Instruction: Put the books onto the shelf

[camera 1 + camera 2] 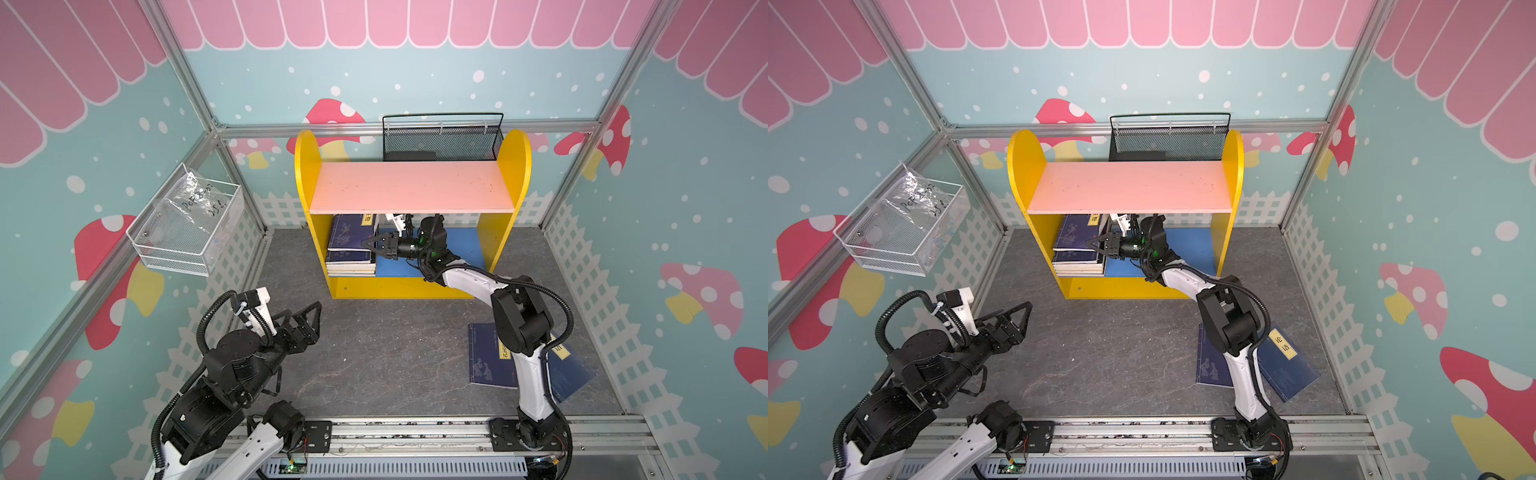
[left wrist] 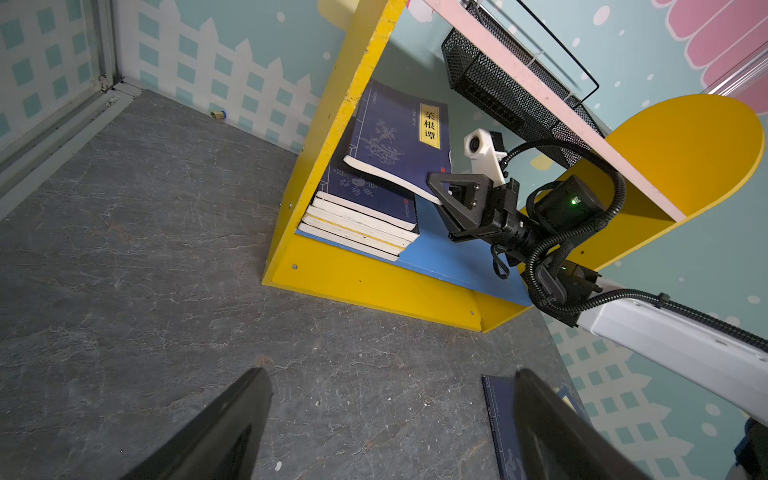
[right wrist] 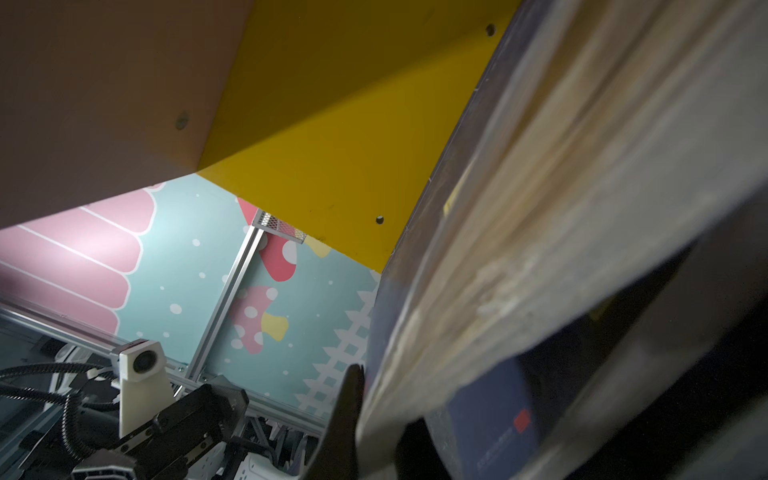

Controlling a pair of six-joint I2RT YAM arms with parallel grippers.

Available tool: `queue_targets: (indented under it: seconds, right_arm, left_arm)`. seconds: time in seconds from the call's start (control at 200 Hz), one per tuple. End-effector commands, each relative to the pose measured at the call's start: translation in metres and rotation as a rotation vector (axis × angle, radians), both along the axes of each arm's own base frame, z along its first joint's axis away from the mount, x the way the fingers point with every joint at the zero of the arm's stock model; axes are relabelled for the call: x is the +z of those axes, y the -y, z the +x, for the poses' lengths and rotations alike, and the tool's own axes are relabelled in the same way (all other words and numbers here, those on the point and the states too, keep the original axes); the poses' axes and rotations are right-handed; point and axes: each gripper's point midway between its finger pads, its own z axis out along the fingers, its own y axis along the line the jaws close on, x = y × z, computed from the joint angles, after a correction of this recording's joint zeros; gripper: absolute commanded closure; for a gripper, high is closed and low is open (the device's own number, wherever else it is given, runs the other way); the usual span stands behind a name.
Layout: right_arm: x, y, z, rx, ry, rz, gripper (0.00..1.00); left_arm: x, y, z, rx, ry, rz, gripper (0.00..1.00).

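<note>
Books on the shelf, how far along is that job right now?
Done: a stack of books lies on the shelf's blue lower board. In hand: the right gripper is shut on a navy book, tilted above that stack. Left: two more navy books lie on the floor; the left gripper is open, holding nothing.

Book stack (image 1: 351, 249) and right arm (image 1: 469, 278) crowd the lower shelf (image 1: 461, 245); the pink board (image 1: 411, 187) lies open.
</note>
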Motion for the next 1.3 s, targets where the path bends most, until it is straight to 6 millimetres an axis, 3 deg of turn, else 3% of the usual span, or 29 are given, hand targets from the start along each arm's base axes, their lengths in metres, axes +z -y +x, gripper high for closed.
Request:
queue_targets:
  seconds: [0.0, 1.296]
  right_arm:
    - [0.006, -0.001, 0.013, -0.043, 0.067, -0.053, 0.95]
    - [0.018, -0.021, -0.01, 0.115, 0.067, -0.094, 0.95]
  left_arm:
    - [-0.001, -0.006, -0.002, 0.023, -0.002, 0.013, 0.08]
    - [-0.009, -0.005, 0.004, 0.036, -0.016, 0.015, 0.07]
